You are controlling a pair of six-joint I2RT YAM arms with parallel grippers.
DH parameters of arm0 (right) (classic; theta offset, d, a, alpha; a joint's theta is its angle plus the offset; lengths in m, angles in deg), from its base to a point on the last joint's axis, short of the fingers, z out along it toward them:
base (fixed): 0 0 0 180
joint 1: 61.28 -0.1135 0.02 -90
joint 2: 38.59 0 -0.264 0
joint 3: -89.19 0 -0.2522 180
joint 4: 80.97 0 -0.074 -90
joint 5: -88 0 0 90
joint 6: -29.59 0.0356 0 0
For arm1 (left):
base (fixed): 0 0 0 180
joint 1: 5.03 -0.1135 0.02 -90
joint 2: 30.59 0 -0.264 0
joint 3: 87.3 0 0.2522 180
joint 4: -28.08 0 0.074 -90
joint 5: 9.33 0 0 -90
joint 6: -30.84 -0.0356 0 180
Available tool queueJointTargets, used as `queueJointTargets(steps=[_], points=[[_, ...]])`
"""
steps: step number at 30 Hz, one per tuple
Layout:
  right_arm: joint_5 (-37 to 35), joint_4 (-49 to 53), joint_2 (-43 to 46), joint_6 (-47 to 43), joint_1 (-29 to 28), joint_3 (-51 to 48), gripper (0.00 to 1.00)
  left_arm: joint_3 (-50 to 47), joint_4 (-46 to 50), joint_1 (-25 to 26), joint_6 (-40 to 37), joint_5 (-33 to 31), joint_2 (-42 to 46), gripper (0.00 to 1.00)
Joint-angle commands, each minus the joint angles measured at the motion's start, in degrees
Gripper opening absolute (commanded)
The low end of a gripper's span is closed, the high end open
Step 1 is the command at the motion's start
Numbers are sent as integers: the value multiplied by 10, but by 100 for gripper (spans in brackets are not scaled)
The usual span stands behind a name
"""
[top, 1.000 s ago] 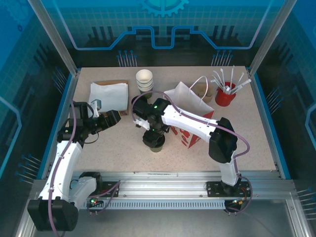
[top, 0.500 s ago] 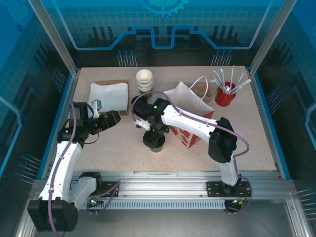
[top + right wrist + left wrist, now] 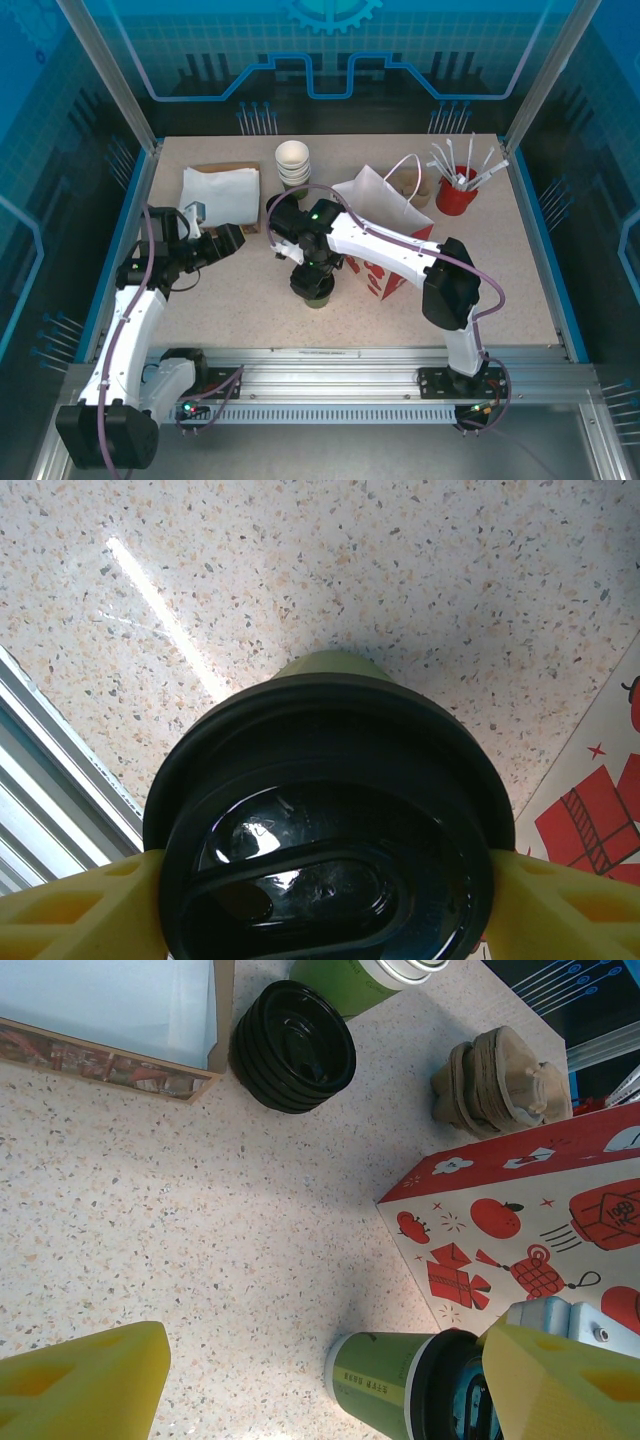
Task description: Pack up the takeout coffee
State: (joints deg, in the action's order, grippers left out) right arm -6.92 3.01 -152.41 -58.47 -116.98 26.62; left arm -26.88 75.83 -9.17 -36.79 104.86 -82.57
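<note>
Top external: takeout coffee point(image 3: 320, 296), a small olive-green paper cup with a round black plastic lid, upright on the speckled beige tabletop point(image 3: 200, 300), near the middle, just left of a white paper gift bag with red prints point(image 3: 385, 235). Right gripper point(image 3: 314, 281) directly over the cup, pointing down, open around its top. Left gripper point(image 3: 236, 240) well off to the cup's left, aimed toward the centre. Farther back: a stack of lidless green paper cups with white insides point(image 3: 292, 163), white napkins in a brown tray point(image 3: 218, 187), brown pulp cup carriers point(image 3: 410, 186), a red cup of white stirrers point(image 3: 455, 196). Left wrist: yellow fingers point(image 3: 80, 1385) spread wide apart, nothing held between them. Beyond them, a stack of black plastic lids point(image 3: 293, 1047) touching the tray corner, next to the base of the green cups; pulp carriers behind the bag's red-printed side. Takeout coffee low in this view, just beside the bag. Right wrist: black lid close beneath the camera, glossy, with olive cup wall showing past its far rim down to the tabletop. Yellow fingers point(image 3: 70, 915) at the lid's rim on both sides, open, not yet gripping. Red bag print at the right edge.
</note>
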Motion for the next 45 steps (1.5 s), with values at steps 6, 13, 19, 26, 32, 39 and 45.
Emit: queueJointTargets(steps=[6,13,19,26,32,39,45], points=[[5,12,-20,-7,6,-16,74,-7,-12,-4,-6,18,11,83],[5,13,-7,-8,7,-9,65,-6,-13,-4,-5,19,11,83],[30,15,36,-8,1,14,57,-5,-15,-4,-4,19,10,83],[70,25,74,-16,-35,101,50,16,-5,-4,-3,1,12,83],[62,49,102,-15,-44,194,47,64,-3,-3,12,-27,19,82],[-16,107,145,-15,-14,314,45,126,-35,39,42,-35,10,80],[-39,137,197,-6,67,344,44,198,-42,162,23,-105,-42,79]])
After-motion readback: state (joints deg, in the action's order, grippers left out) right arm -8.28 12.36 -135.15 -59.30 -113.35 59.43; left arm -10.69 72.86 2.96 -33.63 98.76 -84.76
